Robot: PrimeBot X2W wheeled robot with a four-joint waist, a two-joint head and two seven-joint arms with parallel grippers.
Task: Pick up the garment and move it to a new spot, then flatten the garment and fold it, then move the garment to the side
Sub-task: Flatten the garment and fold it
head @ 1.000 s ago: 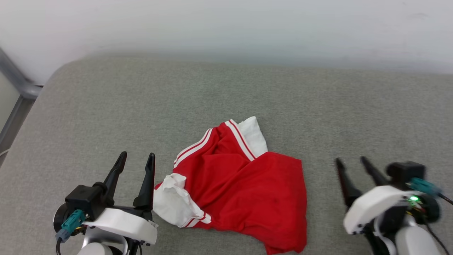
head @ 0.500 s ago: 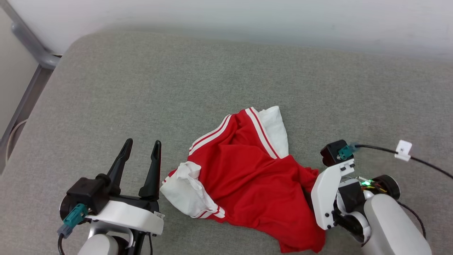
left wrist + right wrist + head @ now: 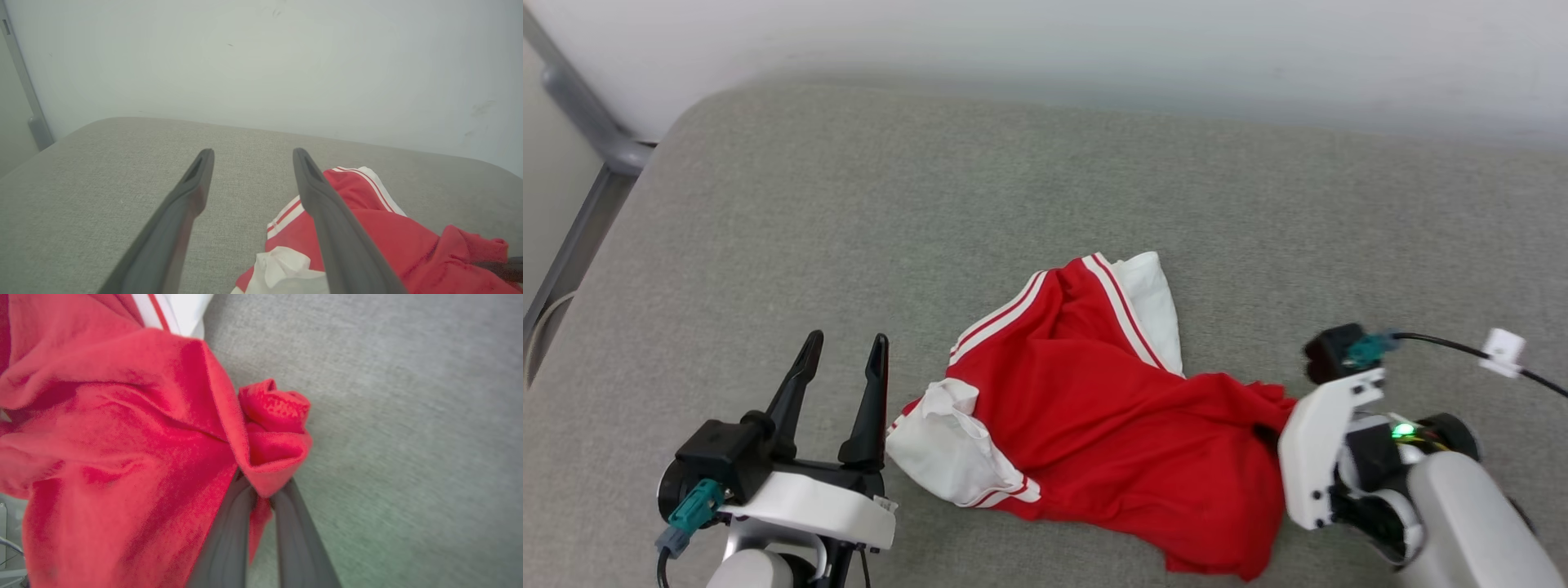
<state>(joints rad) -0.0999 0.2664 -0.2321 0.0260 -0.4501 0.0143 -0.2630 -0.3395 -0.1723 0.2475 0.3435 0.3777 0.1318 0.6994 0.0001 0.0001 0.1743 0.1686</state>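
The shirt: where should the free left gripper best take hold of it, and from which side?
Probably the crumpled white sleeve of the shirt, approached from the robot's left: it bunches up nearest the open left gripper, opposite the red edge pinched by the right gripper.

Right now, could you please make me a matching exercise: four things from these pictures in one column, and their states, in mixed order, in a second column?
Column 1
1. left end effector
2. right end effector
3. white sleeve
4. grey cushion

Column 2
A. lies under the garment
B. shut on a bunch of red cloth
C. open, holding nothing
D. crumpled, at the garment's left end

Pairs: 1-C, 2-B, 3-D, 4-A
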